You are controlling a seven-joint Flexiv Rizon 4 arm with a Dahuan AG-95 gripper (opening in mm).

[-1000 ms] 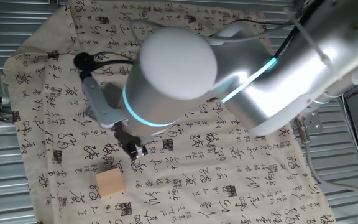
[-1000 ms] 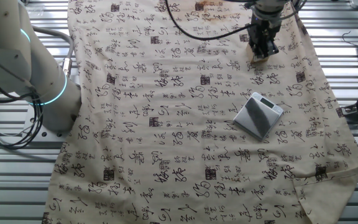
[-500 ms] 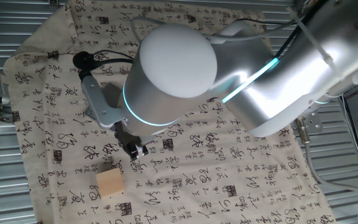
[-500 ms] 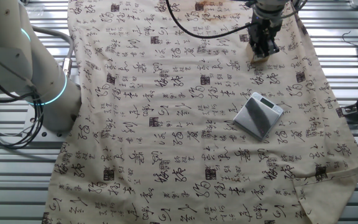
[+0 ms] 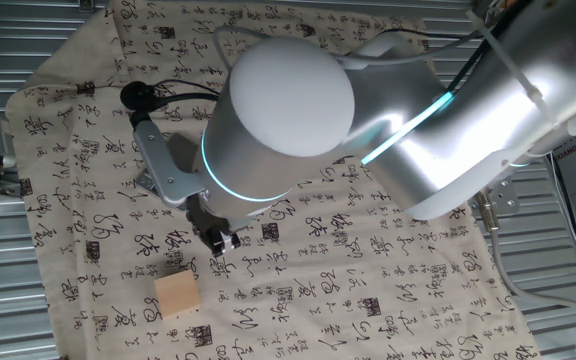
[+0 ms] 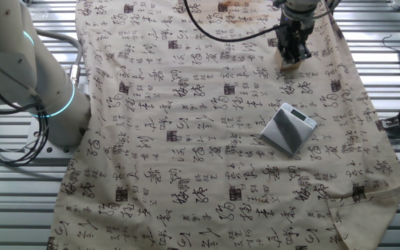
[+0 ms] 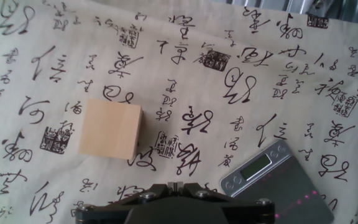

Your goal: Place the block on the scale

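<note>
Since the earlier frames the arm has barely shifted: in one fixed view its big rounded white joint sits a touch further right, while the pincer (image 5: pixel 220 241) still hovers well above the cloth, close to the upper right of the block (image 5: pixel 177 295). The block is a small, smooth, pale tan wooden cube with plain faces, lying flat on the cloth in the lower left of that view and left of centre in the hand view (image 7: pixel 111 130), untouched by the pincer. The pincer is pressed together; its dark metal base shows at the bottom edge of the hand view. The scale (image 6: pixel 289 129) is a thin, flat square with a dark grey platform and a silvery strip carrying a small display; it rests right of centre in the other fixed view, well apart from the block, and at the lower right of the hand view (image 7: pixel 278 182). A cream, slightly wrinkled cloth (image 6: pixel 186 139) printed with black calligraphy covers the ribbed metal bench (image 6: pixel 19 208).
</note>
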